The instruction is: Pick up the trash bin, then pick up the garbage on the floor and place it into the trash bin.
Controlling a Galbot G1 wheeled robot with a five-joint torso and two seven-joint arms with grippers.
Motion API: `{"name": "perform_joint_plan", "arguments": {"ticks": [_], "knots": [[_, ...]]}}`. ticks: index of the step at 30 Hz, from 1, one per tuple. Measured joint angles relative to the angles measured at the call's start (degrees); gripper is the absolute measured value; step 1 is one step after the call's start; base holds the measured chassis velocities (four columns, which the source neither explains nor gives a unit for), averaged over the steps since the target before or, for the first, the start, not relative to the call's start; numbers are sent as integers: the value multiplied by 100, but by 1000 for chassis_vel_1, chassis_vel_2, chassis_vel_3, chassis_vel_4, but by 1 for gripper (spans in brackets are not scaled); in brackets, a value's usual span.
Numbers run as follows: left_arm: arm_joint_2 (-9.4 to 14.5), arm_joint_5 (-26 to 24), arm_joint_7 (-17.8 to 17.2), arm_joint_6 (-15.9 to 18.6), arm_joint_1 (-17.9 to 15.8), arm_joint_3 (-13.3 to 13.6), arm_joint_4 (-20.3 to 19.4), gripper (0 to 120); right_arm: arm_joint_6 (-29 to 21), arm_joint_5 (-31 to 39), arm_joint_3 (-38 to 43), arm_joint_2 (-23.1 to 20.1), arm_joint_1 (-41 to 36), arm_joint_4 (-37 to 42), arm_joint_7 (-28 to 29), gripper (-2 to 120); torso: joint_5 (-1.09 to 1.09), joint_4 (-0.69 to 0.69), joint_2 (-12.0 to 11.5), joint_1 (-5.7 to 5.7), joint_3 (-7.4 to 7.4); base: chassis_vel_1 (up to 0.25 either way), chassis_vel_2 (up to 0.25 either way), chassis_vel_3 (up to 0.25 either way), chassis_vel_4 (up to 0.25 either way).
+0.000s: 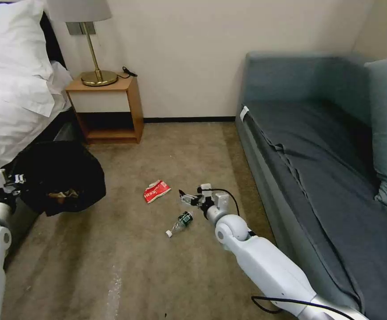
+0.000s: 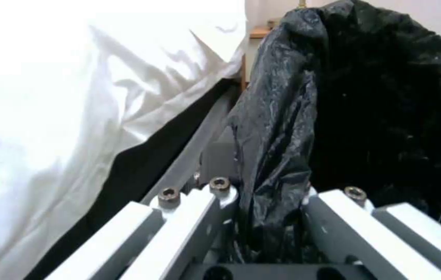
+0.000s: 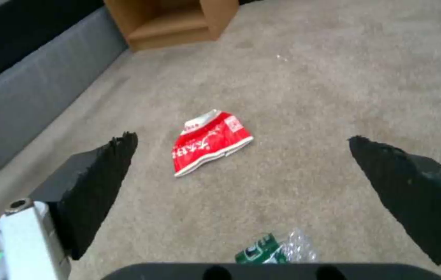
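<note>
At the far left, the left gripper [image 1: 6,180] is clamped on the rim of the trash bin [image 1: 58,178], pinching the black bag liner [image 2: 277,128] between its fingers; the bin is held up beside the white bed [image 1: 11,89], its mouth tilted toward the room. Something brown lies inside the liner. On the beige carpet [image 1: 126,266] in the middle lies the red snack packet [image 1: 157,191], flat. Just to its right, the right gripper [image 1: 185,198] hangs low over the floor with its black fingers [image 3: 101,175] spread wide and empty. The small green-labelled bottle [image 1: 181,222] lies on its side just beside this gripper. At the right stands the grey sofa [image 1: 327,178].
</note>
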Motion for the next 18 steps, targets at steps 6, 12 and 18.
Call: {"name": "perform_joint_plan", "arguments": {"ticks": [6, 12, 18], "knots": [[38, -58, 29, -53, 4, -37, 118, 4, 74, 53, 152, 30, -180, -52, -169, 100, 0, -1, 0, 0, 0, 0, 0, 0, 0], [113, -94, 65, -107, -3, -45, 245, 4, 98, -22, 201, 27, -308, -51, -259, 100, -1, -1, 0, 0, 0, 0, 0, 0, 0], [233, -175, 93, -136, -9, -101, 332, 4, 165, -107, 223, 110, -361, -145, -344, 100, -1, -1, 0, 0, 0, 0, 0, 0, 0]]}}
